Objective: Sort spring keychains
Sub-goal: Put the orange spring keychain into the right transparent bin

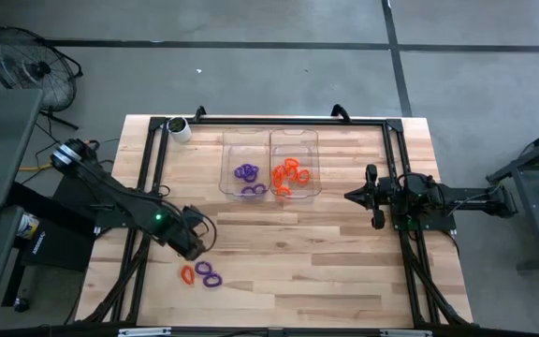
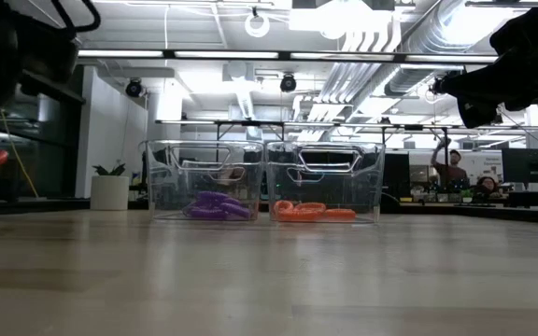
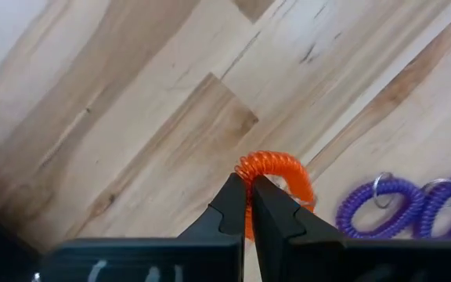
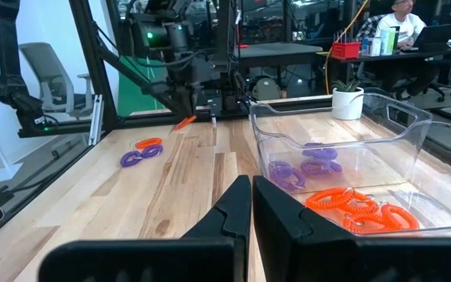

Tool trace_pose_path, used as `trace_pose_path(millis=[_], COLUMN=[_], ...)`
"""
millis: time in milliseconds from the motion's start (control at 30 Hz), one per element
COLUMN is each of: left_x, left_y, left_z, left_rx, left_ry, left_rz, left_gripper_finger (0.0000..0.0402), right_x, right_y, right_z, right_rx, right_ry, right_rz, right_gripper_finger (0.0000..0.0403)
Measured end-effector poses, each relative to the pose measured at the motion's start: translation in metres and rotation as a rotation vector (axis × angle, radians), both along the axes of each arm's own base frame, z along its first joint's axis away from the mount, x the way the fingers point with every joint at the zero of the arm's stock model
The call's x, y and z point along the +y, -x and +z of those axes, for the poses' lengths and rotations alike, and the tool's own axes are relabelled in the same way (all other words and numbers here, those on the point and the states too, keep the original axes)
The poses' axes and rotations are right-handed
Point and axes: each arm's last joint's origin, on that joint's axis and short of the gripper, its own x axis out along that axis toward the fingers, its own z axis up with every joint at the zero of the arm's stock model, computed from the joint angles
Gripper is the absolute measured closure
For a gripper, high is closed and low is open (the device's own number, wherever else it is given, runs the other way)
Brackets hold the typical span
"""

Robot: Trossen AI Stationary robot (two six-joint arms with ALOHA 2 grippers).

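The left gripper (image 3: 248, 205) is pinched shut on 1 orange spring keychain (image 3: 276, 174), lifted off the table (image 1: 344, 271) near the left front. 1 orange (image 1: 187, 273) and 2 purple keychains (image 1: 210, 274) lie loose there. The step looks like carrying (lift seems done); next comes a swing to the orange tray (image 1: 295, 165), beside the purple tray (image 1: 246, 165). The right gripper (image 1: 348, 196) waits closed and empty.

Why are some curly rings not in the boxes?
A few keychains lie loose on the table, not yet sorted. The left gripper is shut on an orange keychain. Nothing looks spilled or broken.
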Motion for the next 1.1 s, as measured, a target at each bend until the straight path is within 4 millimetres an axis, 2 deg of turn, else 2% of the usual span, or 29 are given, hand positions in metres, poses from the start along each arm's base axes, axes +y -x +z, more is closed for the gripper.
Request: trace_pose_path(millis=[333, 567, 833, 1100], left_x=[0.007, 0.019, 0.036, 0.057], left_y=[-0.001, -0.022, -0.055, -0.076], left_z=[0.014, 0.024, 0.041, 0.059], left_rx=[-0.141, -0.305, -0.568, -0.763], left_ry=[-0.028, -0.039, -0.096, -0.241], left_rz=[-0.021, -0.117, -0.289, -0.461], left_gripper_finger=[0.0401, 0.0401, 0.0401, 0.0401], right_x=[0.000, 0.000, 0.000, 0.000], right_y=[0.000, 0.000, 0.000, 0.000], right_z=[0.000, 0.000, 0.000, 0.000], right_rx=[0.000, 0.000, 0.000, 0.000], right_ry=[0.000, 0.000, 0.000, 0.000], right_rz=[0.000, 0.000, 0.000, 0.000], right_gripper_finger=[0.0392, 0.0392, 0.0392, 0.0392])
